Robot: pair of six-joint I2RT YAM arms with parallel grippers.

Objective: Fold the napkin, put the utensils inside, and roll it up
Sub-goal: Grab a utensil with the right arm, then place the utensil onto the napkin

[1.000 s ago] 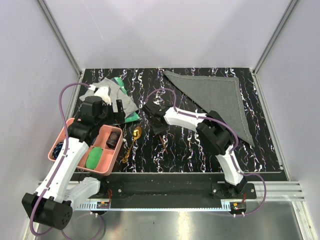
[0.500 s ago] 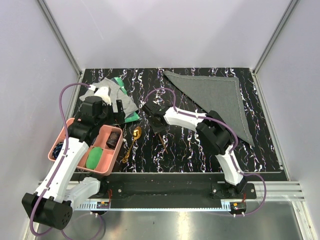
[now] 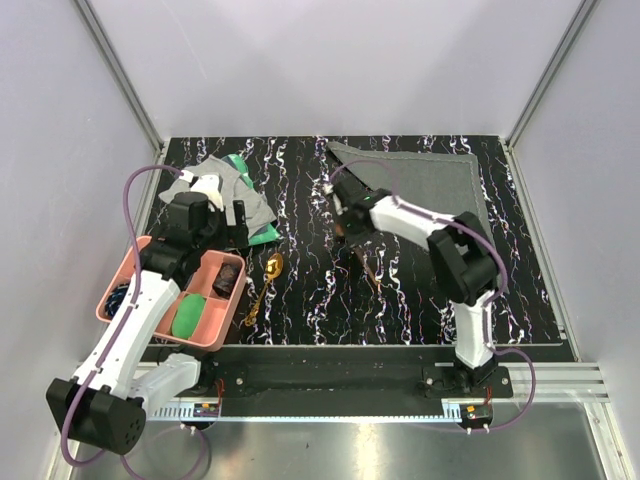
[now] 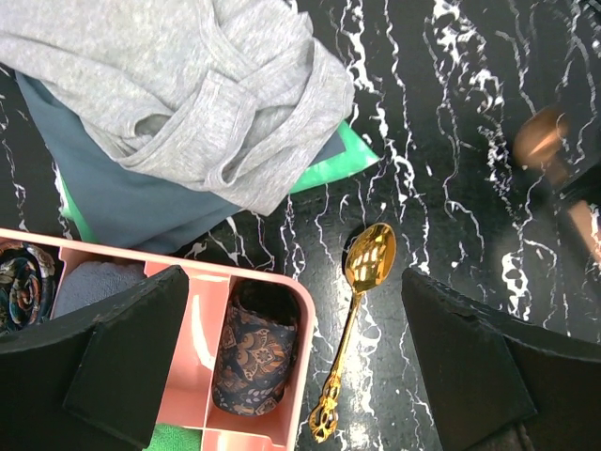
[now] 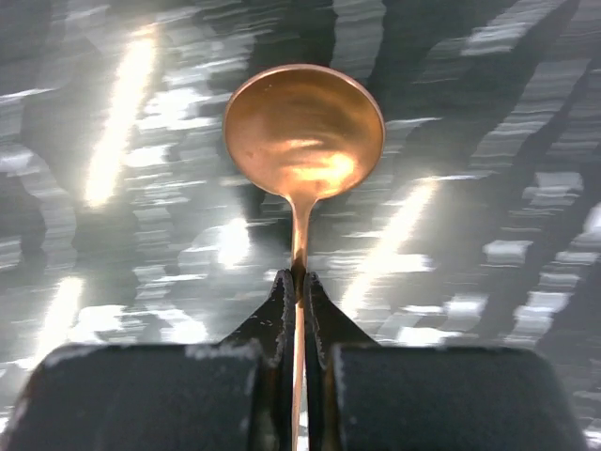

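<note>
Copper spoon (image 5: 303, 132) runs lengthwise from right gripper (image 5: 299, 284), bowl outward.

From above, behind the bases, down over the whole table (image 3: 300, 300). From each wrist, close past own fingers (image 4: 122, 362); gold spoon (image 4: 369, 263) between left fingers shared overhead.
</note>
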